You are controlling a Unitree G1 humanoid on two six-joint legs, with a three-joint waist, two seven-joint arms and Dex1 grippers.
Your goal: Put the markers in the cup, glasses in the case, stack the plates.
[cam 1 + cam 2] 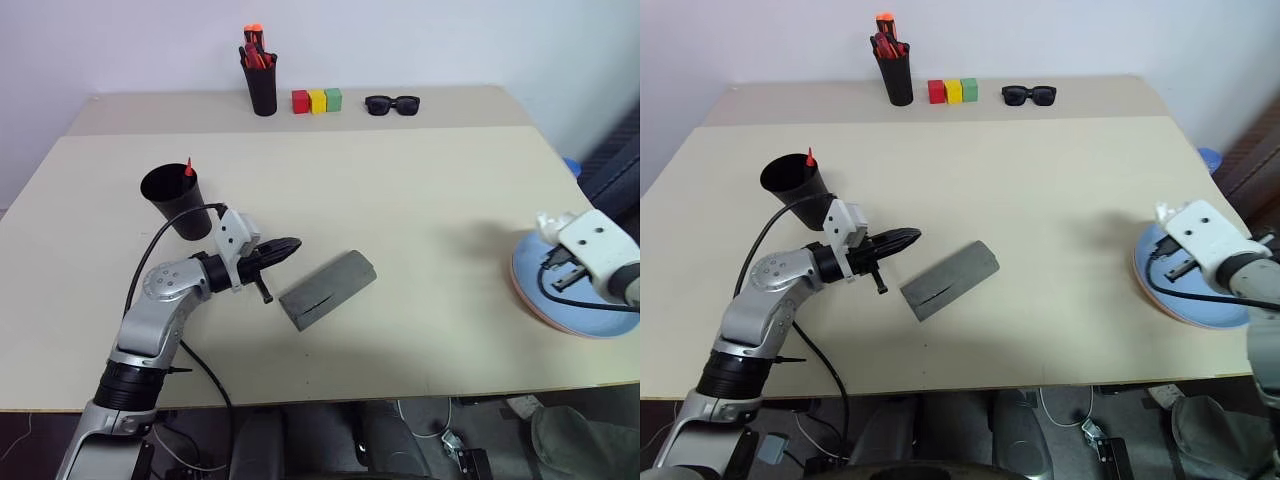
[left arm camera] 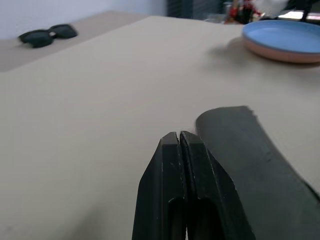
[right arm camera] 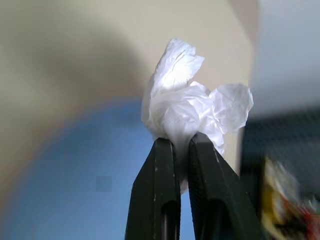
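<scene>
right pincer [image 3: 182, 145]: I am pinching a crumpled white wad [image 3: 192, 107], hanging over the stacked plates [image 1: 570, 290] (blue on pink) at the surface's [image 1: 420, 200] right edge.
left pincer [image 1: 283, 248]: I am keeping it closed and empty, tips just beside the case [image 1: 328, 290].
case axis: slanting away to my right, lid shut; my left arm is nearer.
cup [image 1: 172, 202]: behind my left wrist, the marker's [image 1: 188, 167] red tip showing inside.
writing: I am reading none.

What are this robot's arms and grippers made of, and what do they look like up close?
The left arm is built of rounded silver-grey segments with black joint rings, and a black cable loops along its outside. Its left gripper has a white block-shaped wrist housing and two slim black tapered fingers. The right gripper has the same white rounded housing, with a black cable trailing from it, and black fingers.
</scene>
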